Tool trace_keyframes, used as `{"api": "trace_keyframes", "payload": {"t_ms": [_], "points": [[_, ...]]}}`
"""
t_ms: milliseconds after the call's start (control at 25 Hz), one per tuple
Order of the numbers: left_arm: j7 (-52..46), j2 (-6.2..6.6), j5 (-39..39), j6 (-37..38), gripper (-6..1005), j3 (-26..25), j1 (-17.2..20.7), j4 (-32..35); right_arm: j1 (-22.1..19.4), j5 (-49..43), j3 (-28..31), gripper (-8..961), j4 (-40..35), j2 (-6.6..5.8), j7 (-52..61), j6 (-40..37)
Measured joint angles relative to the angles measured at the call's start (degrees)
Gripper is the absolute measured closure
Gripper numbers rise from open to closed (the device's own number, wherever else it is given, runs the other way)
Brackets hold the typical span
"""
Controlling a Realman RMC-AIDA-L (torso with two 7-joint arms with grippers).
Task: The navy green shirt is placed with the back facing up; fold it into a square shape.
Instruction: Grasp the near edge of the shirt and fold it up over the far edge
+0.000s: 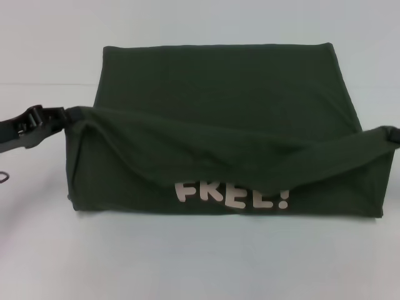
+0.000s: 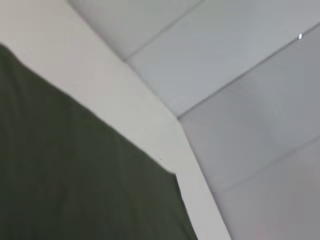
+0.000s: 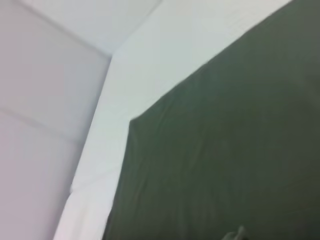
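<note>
The navy green shirt (image 1: 219,81) lies spread on the white table (image 1: 187,256). Its near edge is lifted into a sagging band stretched between both grippers. Below that band the raised cloth shows pale letters "FREE!" (image 1: 231,195). My left gripper (image 1: 62,117) is at the shirt's left side, shut on the band's left end. My right gripper (image 1: 394,134) barely shows at the picture's right edge, holding the band's other end. The left wrist view shows the shirt (image 2: 75,175) as plain green cloth, and so does the right wrist view (image 3: 225,150); neither shows any fingers.
Bare white table top runs in front of the shirt and on both sides. The wrist views show the table's edge (image 2: 150,115) (image 3: 100,125) with grey tiled floor (image 2: 240,60) (image 3: 45,90) beyond it. A bit of my left arm's cable shows at the far left edge.
</note>
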Motion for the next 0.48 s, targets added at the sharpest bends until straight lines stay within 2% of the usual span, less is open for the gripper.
{"api": "trace_keyframes", "payload": {"t_ms": [200,240,320,480], "points": [[4.52,-1.84,-3.13,-5.07,955,0.15,-0.76,-1.19,0.85,1.13,-0.22,939,0.04,1.9,-1.44,7.86],[4.52,-1.84,-3.13,-5.07,955,0.15,-0.76,-1.19,1.0,1.64,-0.22,939,0.04,2.26,-2.0,9.37],[7.18,-3.04,-3.57,-8.49,955,0.25,-1.76,-1.21,1.34,3.28,-0.3,939,0.04,2.99,-3.47,12.39],[10.4,-4.31,-3.81,-11.8,956,0.51,-3.24,-1.29,2.59,4.66,-0.59,939,0.11,4.33,-6.04,17.45]]}}
